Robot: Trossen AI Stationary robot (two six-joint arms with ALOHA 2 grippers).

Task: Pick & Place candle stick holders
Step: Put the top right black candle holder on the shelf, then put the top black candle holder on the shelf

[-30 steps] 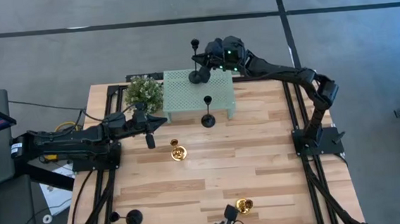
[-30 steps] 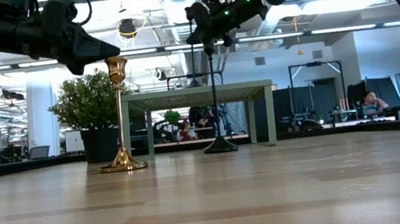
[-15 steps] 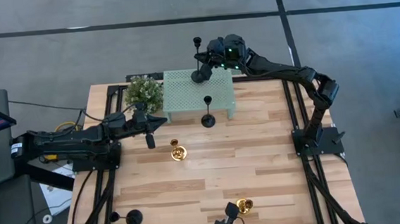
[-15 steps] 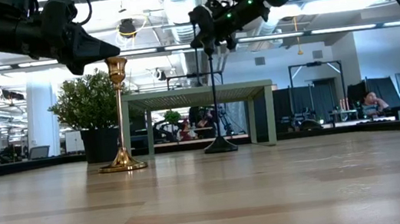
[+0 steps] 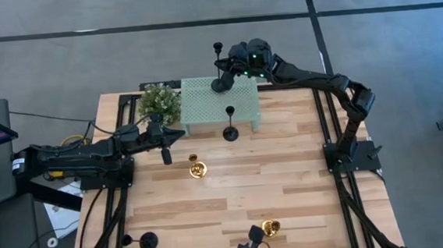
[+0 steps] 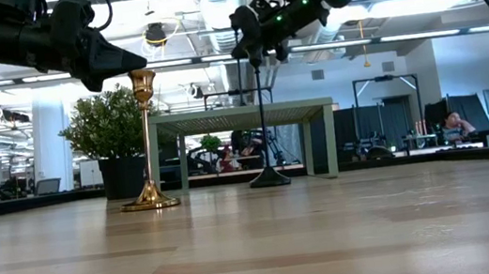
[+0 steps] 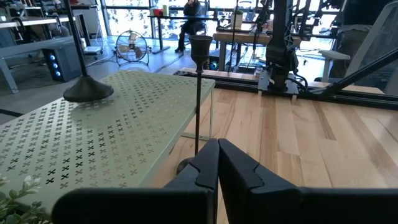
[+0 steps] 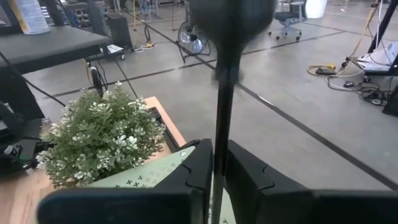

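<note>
A black candle stick holder stands upright on the green perforated stand, with its round base on the stand's far edge. My right gripper is shut on its stem. A second black holder stands on the wood in front of the stand. A gold holder stands mid-table, and another gold one near the front edge. A third black holder stands at the front left. My left gripper hovers shut beside the plant, touching nothing. My right gripper pinches the holder's thin stem between its two fingers, below the cup. The fingers come about level from the table's far right and lie across the stem. The holder stays upright with its base on the green stand.
A small potted plant stands at the stand's left end. The stand has open legs with room beneath it. Bare wood lies between the stand and the front edge.
</note>
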